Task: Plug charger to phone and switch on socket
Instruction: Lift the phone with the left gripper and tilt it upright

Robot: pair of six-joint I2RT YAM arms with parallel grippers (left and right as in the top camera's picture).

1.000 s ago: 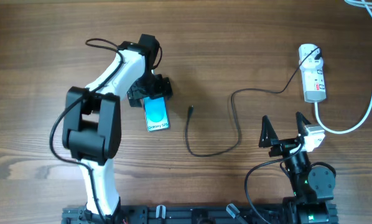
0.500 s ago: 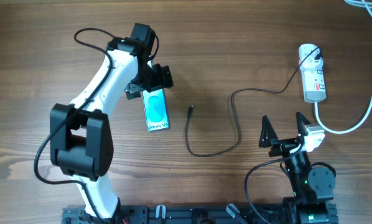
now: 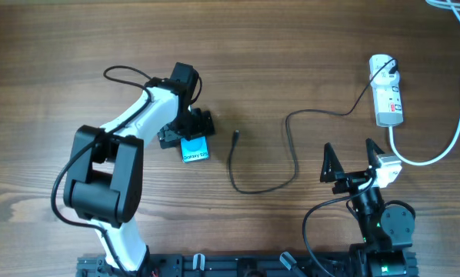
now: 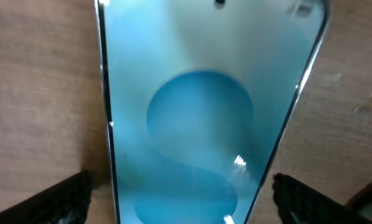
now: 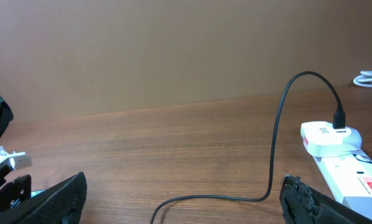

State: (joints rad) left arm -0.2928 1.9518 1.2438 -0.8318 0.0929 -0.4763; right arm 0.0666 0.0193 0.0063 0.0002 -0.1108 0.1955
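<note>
Item 1: small rect. smartphone w/ cyan-blue screen (image 3: pixel 193 150), flat on brown wood-grain table (image 3: pixel 307 46). "Galaxy" end shows, rest is under left gripper (image 3: pixel 185 129). Left fingers (image 4: pixel 61 199) apart, one each side of phone, clear of its edges. Item 2: thin black charger cable (image 3: pixel 295 165); small plug tip (image 3: pixel 236 137) lies just right of phone, unplugged. Cable loops further right to white oblong power strip (image 3: pixel 387 100), far right of phone, dark plug seated in it. Thick white cord (image 3: pixel 438 158) runs beyond strip. Right gripper (image 3: pixel 350 154), well right of phone: fingers wide apart, empty.
</note>
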